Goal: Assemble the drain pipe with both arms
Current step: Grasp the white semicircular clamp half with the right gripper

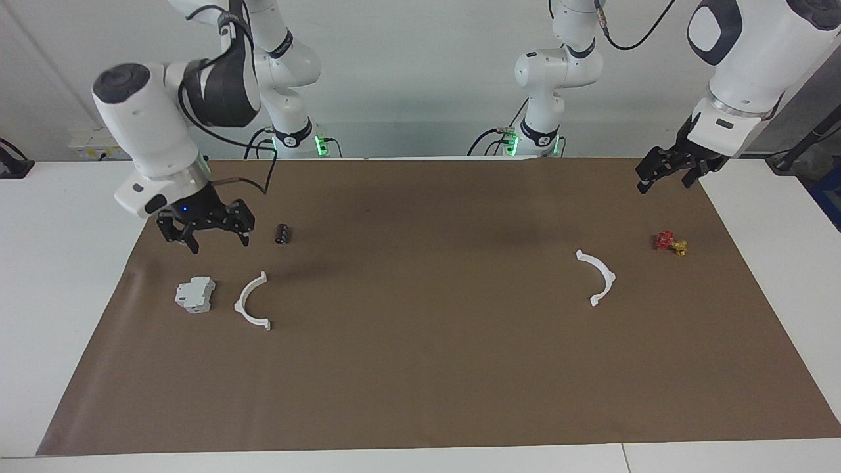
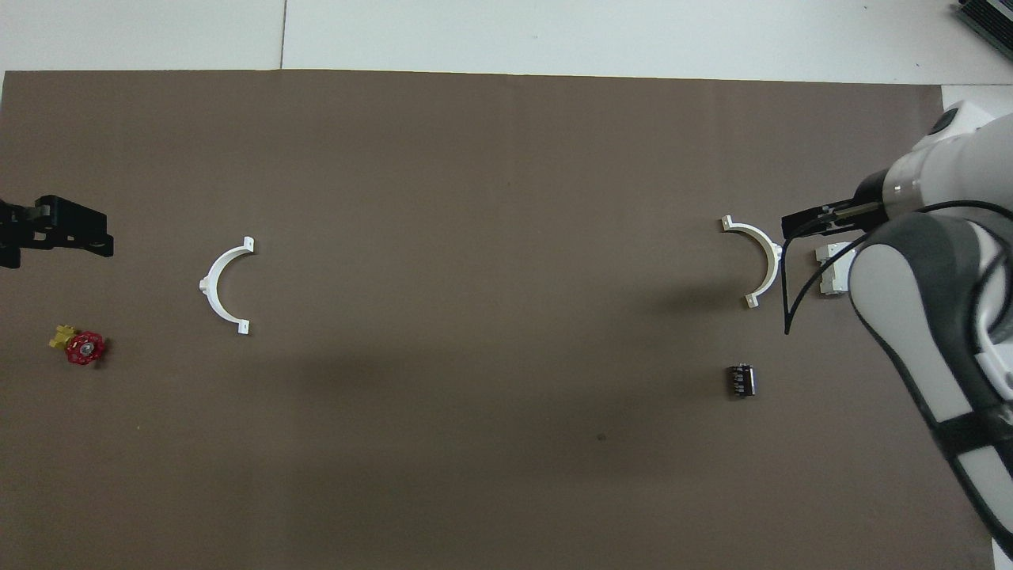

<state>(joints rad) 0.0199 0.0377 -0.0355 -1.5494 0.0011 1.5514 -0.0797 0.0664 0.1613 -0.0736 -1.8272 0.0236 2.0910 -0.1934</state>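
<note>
The drain pipe lies in two separate white half-rings on the brown mat. One half-ring point(image 1: 242, 303) point(image 2: 772, 257) is toward the right arm's end, beside a grey-white block. The other half-ring point(image 1: 610, 276) point(image 2: 208, 286) is toward the left arm's end. My right gripper point(image 1: 217, 242) point(image 2: 799, 223) hangs open and empty in the air over the mat, between that half-ring and the block. My left gripper point(image 1: 665, 180) point(image 2: 63, 237) hangs open and empty over the mat's edge at its own end, above the valve's area.
The grey-white block point(image 1: 195, 293) point(image 2: 831, 269) sits beside the right-end half-ring. A small black cylinder point(image 1: 282, 234) point(image 2: 741, 380) lies nearer the robots than that ring. A red-and-gold valve point(image 1: 670, 243) point(image 2: 83, 347) lies near the left arm's end of the brown mat point(image 1: 420, 368).
</note>
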